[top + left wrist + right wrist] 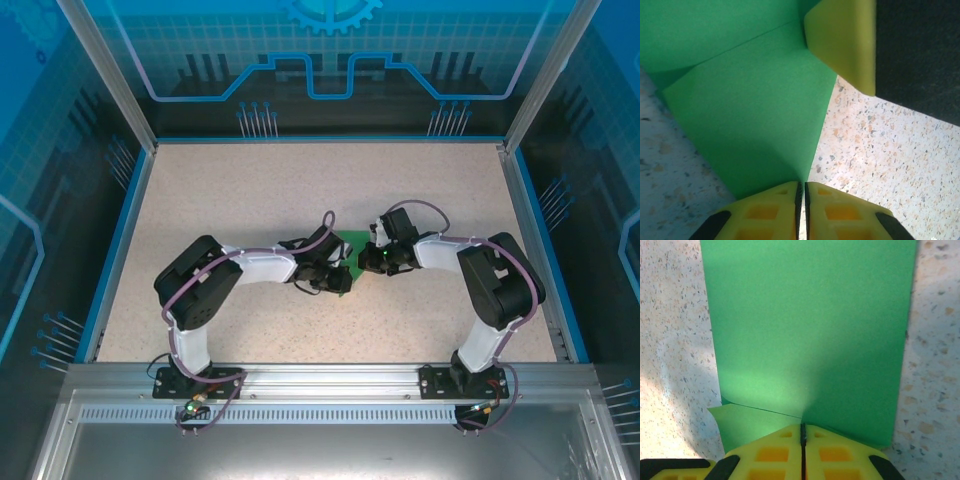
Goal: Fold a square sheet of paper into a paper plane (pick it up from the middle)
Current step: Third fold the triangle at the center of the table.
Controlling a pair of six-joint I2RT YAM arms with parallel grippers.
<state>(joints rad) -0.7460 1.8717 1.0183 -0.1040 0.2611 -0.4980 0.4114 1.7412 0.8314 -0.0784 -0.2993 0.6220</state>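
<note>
Near edge: left arm (pixel 200 295) and right arm (pixel 495 285), bases side by side, both elbowed inward so the wrists meet over the middle of the speckled beige table (pixel 250 190).

Left gripper (pixel 801 189): two yellow fingers pressed together with a hairline gap between them, held over a corner of the square sheet of paper (pixel 810 325); from there the green widens away and to the left in the left wrist view; one straight crease crosses it further out.

Right gripper (pixel 802 430): two yellow fingers closed tight, nipping the near edge of the same sheet; one of these fingers appears upper right in the left wrist view, at the paper's far side.

Orientation: in the right wrist view the sheet reads as an oblong; long axis runs straight away from the fingers; far end cut off by the frame; a second layer peeks out lower left beneath a crease line.

Top view: a small green patch between the two grippers, the rest covered; axis there cannot be told.

Count: one sheet; two arms; two grippers, two fingers each.

Far: blue back panel (pixel 330 60).
</note>
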